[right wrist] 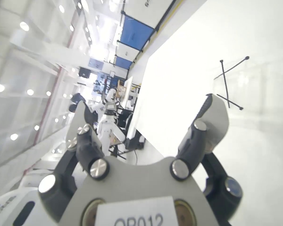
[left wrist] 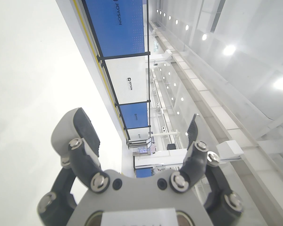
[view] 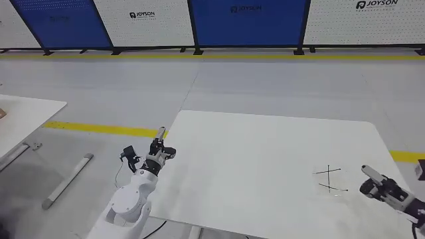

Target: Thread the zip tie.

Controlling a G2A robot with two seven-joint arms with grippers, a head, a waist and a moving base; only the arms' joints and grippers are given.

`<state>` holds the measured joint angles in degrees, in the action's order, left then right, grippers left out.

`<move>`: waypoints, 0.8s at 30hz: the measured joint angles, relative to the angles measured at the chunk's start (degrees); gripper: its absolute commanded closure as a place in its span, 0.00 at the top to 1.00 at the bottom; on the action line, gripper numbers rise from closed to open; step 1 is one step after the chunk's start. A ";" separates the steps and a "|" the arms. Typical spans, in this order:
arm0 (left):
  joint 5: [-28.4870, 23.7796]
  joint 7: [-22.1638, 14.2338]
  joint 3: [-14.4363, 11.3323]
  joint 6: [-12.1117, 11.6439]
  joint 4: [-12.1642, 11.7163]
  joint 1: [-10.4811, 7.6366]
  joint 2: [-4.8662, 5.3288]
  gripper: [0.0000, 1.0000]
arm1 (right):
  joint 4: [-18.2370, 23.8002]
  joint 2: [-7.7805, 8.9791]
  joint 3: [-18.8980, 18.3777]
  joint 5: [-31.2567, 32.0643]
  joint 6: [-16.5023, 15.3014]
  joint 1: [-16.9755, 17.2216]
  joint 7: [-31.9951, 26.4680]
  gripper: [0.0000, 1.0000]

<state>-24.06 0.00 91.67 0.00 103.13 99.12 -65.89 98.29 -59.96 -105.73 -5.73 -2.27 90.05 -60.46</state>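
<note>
Three thin black zip ties [view: 330,178] lie crossed on the white table [view: 265,166] near its right front corner; in the right wrist view the zip ties [right wrist: 227,83] lie just beyond one fingertip. My right gripper [view: 369,177] hovers at the table's right edge, a short way right of the ties, open and holding nothing [right wrist: 143,105]. My left gripper [view: 159,137] sits at the table's left edge, far from the ties, open and empty [left wrist: 141,121].
The table's middle is bare white surface. Blue and white pegboard panels [view: 246,6] stand behind a yellow floor line [view: 99,129]. Another white table [view: 20,123] stands at the far left.
</note>
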 measured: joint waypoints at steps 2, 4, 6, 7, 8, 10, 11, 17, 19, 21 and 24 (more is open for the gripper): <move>0.00 0.00 0.00 0.00 0.00 0.00 0.00 1.00 | -3.19 0.38 1.41 1.91 0.69 -3.35 -3.78 1.00; 0.00 0.00 0.00 0.00 0.00 0.00 0.00 1.00 | -4.95 0.42 1.64 0.88 1.18 -4.82 -4.28 1.00; 0.00 0.00 0.00 0.00 0.00 0.00 0.00 1.00 | -4.55 0.40 1.58 0.37 1.19 -4.53 -3.60 1.00; 0.00 0.00 0.00 0.00 0.00 0.00 0.00 1.00 | -4.43 0.39 1.57 0.37 1.16 -4.44 -3.54 1.00; 0.00 0.00 0.00 0.00 0.00 0.00 0.00 1.00 | -4.39 0.39 1.56 0.40 1.15 -4.41 -3.53 1.00; 0.00 0.00 0.00 0.00 0.00 0.00 0.00 1.00 | -4.39 0.39 1.56 0.43 1.14 -4.42 -3.55 1.00; 0.00 0.00 0.00 0.00 0.00 0.00 0.00 1.00 | -4.40 0.39 1.56 0.43 1.14 -4.42 -3.56 1.00; 0.00 0.00 0.00 0.00 0.00 0.00 0.00 1.00 | -4.40 0.39 1.57 0.44 1.14 -4.42 -3.56 1.00; 0.00 0.00 0.00 0.00 0.00 0.00 0.00 1.00 | -4.40 0.39 1.57 0.44 1.14 -4.42 -3.56 1.00; 0.00 0.00 0.00 0.00 0.00 0.00 0.00 1.00 | -4.05 0.48 1.62 0.80 0.79 -4.48 -3.84 1.00; 0.00 0.00 0.00 0.00 0.00 0.00 0.00 1.00 | -2.48 0.97 1.05 3.54 -1.36 -4.49 -5.42 1.00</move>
<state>-24.06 0.00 91.67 0.00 103.13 99.12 -65.89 95.81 -58.99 -104.68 -2.19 -3.63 85.56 -65.88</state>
